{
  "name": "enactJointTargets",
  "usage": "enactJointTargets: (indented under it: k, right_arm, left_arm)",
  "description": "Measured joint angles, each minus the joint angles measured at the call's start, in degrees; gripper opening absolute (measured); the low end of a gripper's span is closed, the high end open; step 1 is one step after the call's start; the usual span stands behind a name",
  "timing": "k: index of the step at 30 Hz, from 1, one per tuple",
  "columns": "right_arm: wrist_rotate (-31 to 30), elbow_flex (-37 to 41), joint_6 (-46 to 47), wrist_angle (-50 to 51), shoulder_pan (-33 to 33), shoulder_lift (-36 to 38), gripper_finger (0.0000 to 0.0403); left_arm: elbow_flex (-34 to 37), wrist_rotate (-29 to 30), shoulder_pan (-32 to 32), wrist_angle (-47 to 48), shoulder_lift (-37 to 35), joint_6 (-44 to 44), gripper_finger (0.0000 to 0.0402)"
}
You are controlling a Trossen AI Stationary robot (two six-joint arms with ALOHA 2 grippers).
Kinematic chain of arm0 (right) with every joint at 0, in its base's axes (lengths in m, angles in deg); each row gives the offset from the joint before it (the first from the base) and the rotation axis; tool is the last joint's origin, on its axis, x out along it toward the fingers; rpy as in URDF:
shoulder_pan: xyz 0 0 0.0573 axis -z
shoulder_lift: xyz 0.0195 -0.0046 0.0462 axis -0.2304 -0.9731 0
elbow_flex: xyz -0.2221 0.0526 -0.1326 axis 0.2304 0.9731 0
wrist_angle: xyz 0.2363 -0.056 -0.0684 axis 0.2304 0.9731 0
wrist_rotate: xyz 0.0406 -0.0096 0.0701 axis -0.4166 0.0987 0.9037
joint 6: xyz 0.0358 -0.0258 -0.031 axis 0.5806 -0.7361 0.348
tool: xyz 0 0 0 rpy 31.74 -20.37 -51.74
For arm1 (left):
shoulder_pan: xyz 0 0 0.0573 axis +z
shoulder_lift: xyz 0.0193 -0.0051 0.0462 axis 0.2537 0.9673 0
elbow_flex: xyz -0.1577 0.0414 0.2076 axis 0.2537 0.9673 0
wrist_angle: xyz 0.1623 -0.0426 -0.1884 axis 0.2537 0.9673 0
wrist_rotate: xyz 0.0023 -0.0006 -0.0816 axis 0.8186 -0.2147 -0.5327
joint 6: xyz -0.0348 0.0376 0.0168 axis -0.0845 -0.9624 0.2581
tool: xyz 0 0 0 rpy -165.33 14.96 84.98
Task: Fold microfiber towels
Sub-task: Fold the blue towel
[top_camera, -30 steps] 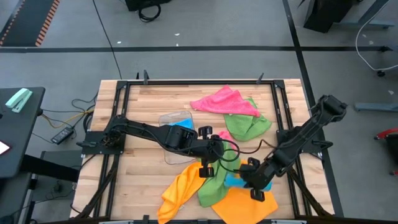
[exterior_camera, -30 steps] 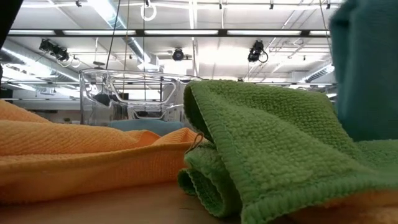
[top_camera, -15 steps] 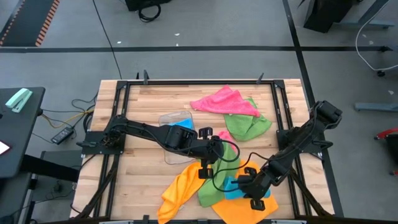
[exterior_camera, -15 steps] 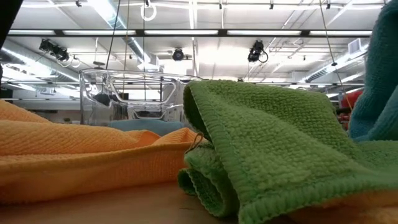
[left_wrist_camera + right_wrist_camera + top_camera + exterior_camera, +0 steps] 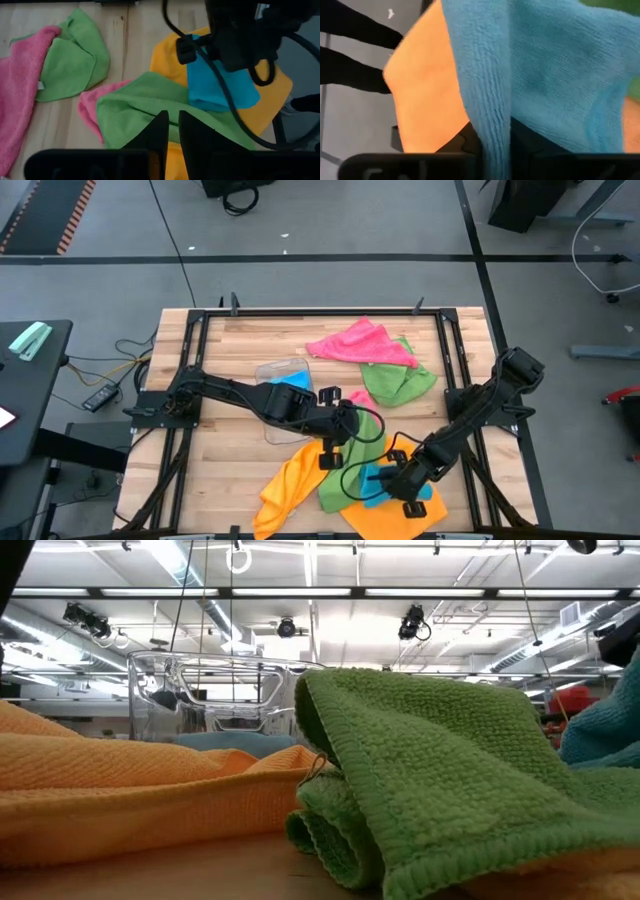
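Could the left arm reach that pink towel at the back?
Probably yes: the pink towel lies uncovered on top, nothing stands between. The left gripper hovers over the green towel nearby.

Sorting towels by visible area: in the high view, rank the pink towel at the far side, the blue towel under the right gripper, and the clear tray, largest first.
1. pink towel
2. clear tray, partly hidden by the left arm, so unsure
3. blue towel, mostly covered by the right gripper
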Motion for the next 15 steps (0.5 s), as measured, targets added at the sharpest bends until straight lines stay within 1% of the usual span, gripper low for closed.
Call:
enactJointTargets:
  k: [2, 5, 10, 11, 13, 15]
  right_arm:
    - [0.0, 0.0, -0.02, 0.74, 0.21, 0.17, 0.0086]
    - [0.48, 0.0, -0.1, 2.21, 0.73, 0.32, 0.012]
    - [5.5, 0.0, -0.45, 6.81, 2.73, 1.5, 0.0181]
    - [5.74, 0.0, -0.52, 7.85, 3.09, 2.19, 0.0191]
    - [4.74, 0.0, -1.25, 10.57, 3.36, 4.15, 0.0207]
    - [1.99, 0.0, -2.25, 13.73, 3.37, 6.28, 0.0218]
  left_arm:
    - [0.0, -0.01, -0.23, 0.03, 0.0, -0.02, 0.0052]
    - [0.0, -0.12, -0.21, 0.01, 0.0, 0.11, 0.0055]
    - [0.0, -0.14, -0.37, 0.01, 0.0, 1.58, 0.0056]
    - [0.0, -0.45, -0.58, 0.01, 0.0, 1.67, 0.0054]
    - [0.0, -1.14, -1.2, 0.03, 0.0, 1.69, 0.0052]
    - [0.2, -1.33, -1.98, -0.14, 0.0, 1.69, 0.0051]
